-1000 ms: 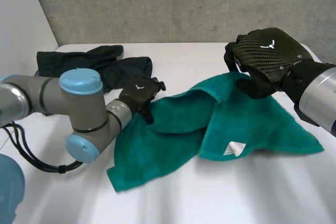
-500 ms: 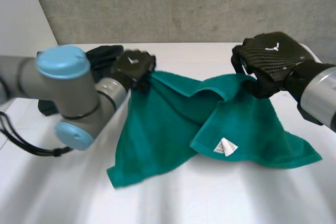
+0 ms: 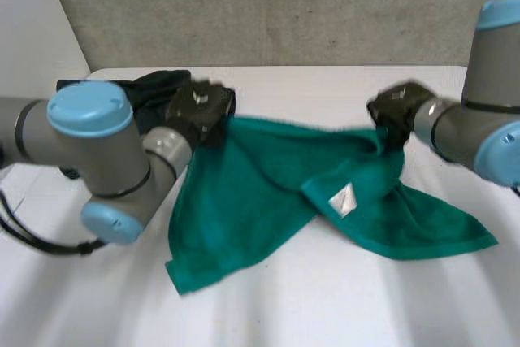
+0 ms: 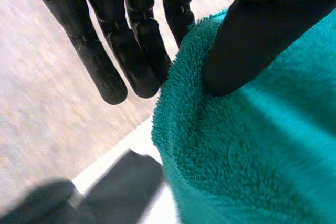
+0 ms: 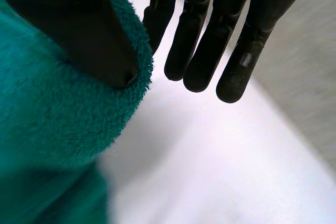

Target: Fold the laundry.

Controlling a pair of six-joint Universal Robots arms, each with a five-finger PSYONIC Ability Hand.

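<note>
Green terry towel (image 3: 244,193) is strung out between the two hands, top edge pulled fairly straight. The rest hangs down in a twisted drape, with the lower corners lying on the white tabletop (image 3: 325,306). One flap is doubled over in the middle, and you can see the white label (image 3: 342,199) on it.

The left hand (image 3: 197,111) has one top corner, right next to the dark garment (image 3: 134,91) bunched at the far side of the tabletop. In its wrist view the thumb (image 4: 247,40) pins the pile against a finger while the other fingers (image 4: 131,51) stick out straight. The right hand (image 3: 396,111) has the opposite corner with the same kind of grasp: thumb (image 5: 89,35) clamped on the edge, spare fingers (image 5: 202,51) straight.

My read is that this is the spread-it-out step, before any actual fold. Next it probably needs a lift or a shake so that doubled-over flap drops free, then laying it flat. The pinches look shallow, so a hard tug could slip a corner out.
</note>
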